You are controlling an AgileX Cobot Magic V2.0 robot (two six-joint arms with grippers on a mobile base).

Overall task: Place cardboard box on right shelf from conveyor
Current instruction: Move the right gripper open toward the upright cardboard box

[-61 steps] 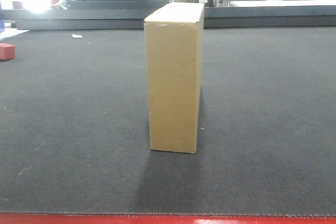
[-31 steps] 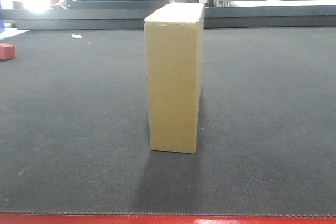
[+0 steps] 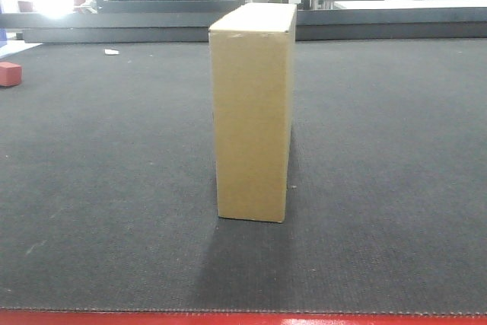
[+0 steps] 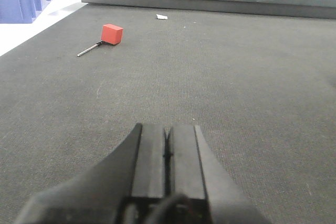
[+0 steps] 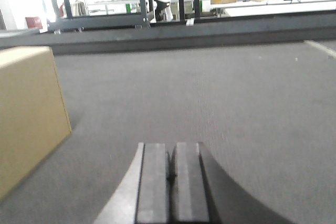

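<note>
Front view: cardboard box (image 3: 253, 112) stands upright on its narrow end on the conveyor (image 3: 114, 150), in from the near red edge, narrow face twd camera. No arms in shot.

Left wrist: left claw (image 4: 167, 148) closed, pads touching, empty. Box not in view, only a red block (image 4: 112, 33) nr the far-left edge.

Right wrist: right claw (image 5: 171, 182) closed & empty, box to its left, apart.

Box prob. light, stiff, smooth-sided so slippery, tall so tippy. Best squeezed btwn both claws on the broad faces, approx. mid-height.
</note>
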